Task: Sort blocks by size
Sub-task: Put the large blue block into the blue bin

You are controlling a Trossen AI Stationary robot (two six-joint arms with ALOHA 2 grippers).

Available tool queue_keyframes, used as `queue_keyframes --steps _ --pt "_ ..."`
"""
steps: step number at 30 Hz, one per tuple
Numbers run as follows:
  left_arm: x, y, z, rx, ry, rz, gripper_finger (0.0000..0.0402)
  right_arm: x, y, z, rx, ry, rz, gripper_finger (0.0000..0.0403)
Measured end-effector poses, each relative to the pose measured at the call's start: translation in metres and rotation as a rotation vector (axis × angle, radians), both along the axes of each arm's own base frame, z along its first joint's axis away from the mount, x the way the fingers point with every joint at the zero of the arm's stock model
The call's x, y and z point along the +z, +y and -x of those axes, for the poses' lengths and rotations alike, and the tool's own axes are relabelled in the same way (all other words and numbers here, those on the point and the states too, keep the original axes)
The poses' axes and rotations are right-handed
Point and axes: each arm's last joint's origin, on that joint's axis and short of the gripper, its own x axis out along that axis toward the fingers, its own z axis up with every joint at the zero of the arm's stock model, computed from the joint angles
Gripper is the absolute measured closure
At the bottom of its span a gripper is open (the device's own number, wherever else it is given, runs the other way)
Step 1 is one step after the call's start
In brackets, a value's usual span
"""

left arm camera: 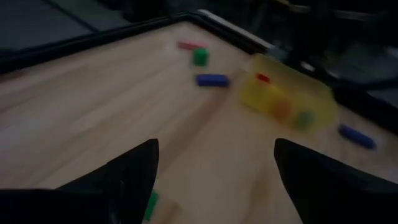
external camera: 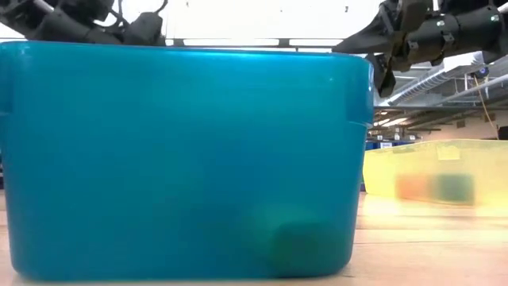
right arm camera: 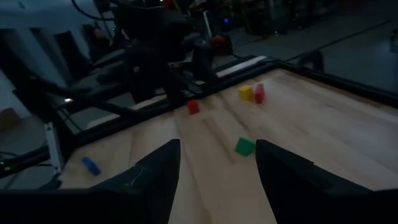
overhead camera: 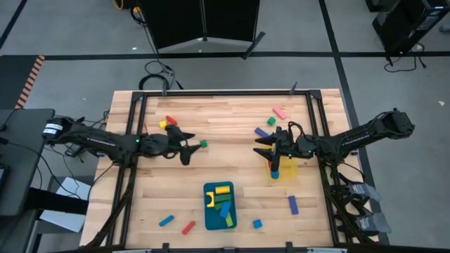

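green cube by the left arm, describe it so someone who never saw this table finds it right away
In the high view, start at the blue tray near the table's front edge and go up and a little left toward the left arm's tool. The green cube sits alone on bare wood just right of that tool. It is the only green piece on that side; its nearest neighbours are yellow and red.
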Motion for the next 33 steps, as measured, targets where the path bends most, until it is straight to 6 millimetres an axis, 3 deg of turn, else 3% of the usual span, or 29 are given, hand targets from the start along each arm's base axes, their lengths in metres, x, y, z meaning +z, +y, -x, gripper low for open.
queue_keyframes --steps 8,15,26,33 --pt "-0.012 0.019 0.008 0.126 0.045 0.035 0.0074 -0.007 -0.015 -0.002 -0.096 0.053 -0.040 0.0183" --pt "-0.014 0.032 0.010 0.138 0.063 0.064 0.0074 -0.001 -0.032 -0.017 -0.183 0.235 -0.033 0.0183" --pt "-0.013 0.037 0.010 0.137 0.077 0.031 0.0074 0.018 -0.077 -0.053 -0.166 0.771 -0.072 0.0181" --pt "-0.012 0.037 0.010 0.133 0.065 0.023 0.0074 -0.007 -0.109 -0.081 -0.115 1.034 -0.128 0.0158"
